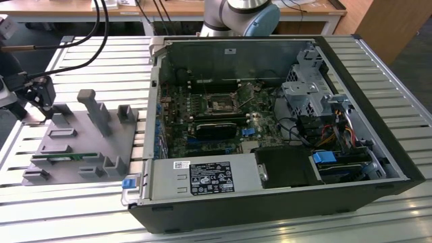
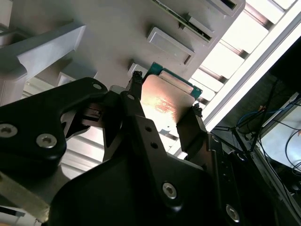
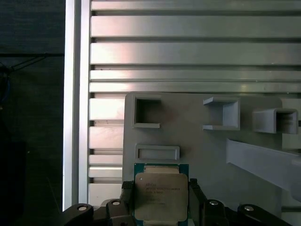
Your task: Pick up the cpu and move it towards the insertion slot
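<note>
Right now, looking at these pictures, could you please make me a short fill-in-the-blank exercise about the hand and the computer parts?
1. The hand is shut on the ___.
2. In the exterior view, the hand hangs over the grey ___, to the exterior view's left of the computer case.
3. The insertion slot sits on the ___ inside the case.
Missing words: cpu; holder; motherboard.

The open PC case (image 1: 236, 215) is being shown lying on the slatted metal table (image 1: 101, 66), toward the exterior view's right. At the exterior view's left, a green memory stick (image 1: 64, 157) is being cradled in the grey holder's (image 1: 74, 144) lower part.
</note>
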You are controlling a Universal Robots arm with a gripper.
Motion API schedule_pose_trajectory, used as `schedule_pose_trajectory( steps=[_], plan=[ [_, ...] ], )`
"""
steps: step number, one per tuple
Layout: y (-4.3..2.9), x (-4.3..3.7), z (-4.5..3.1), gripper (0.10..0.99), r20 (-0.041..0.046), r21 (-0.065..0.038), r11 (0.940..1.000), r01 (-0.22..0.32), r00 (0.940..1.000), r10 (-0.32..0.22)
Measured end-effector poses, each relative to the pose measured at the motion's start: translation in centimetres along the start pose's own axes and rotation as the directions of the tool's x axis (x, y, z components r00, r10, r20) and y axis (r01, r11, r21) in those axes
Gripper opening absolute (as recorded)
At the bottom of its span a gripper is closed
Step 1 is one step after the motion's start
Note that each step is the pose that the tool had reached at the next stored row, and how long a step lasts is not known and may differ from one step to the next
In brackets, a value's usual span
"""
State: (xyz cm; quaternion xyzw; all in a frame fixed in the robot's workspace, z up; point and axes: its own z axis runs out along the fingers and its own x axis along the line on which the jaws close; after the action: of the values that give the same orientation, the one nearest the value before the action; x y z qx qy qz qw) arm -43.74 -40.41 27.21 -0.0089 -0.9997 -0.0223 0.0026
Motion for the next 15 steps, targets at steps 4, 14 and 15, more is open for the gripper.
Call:
schedule_pose_trajectory(
  steps=[4, 14, 15],
  plan=[
    [0.00, 0.00, -0.07, 0.545, 0.0001, 0.000, 1.0000, 0.000, 1.0000, 0.000],
    [0.02, 0.00, -0.34, 0.545, 0.0000, 0.000, 1.0000, 0.000, 1.0000, 0.000],
    [0.02, 0.00, -0.36, 0.545, -0.0001, 0.000, 1.0000, 0.000, 1.0000, 0.000]
  ],
)
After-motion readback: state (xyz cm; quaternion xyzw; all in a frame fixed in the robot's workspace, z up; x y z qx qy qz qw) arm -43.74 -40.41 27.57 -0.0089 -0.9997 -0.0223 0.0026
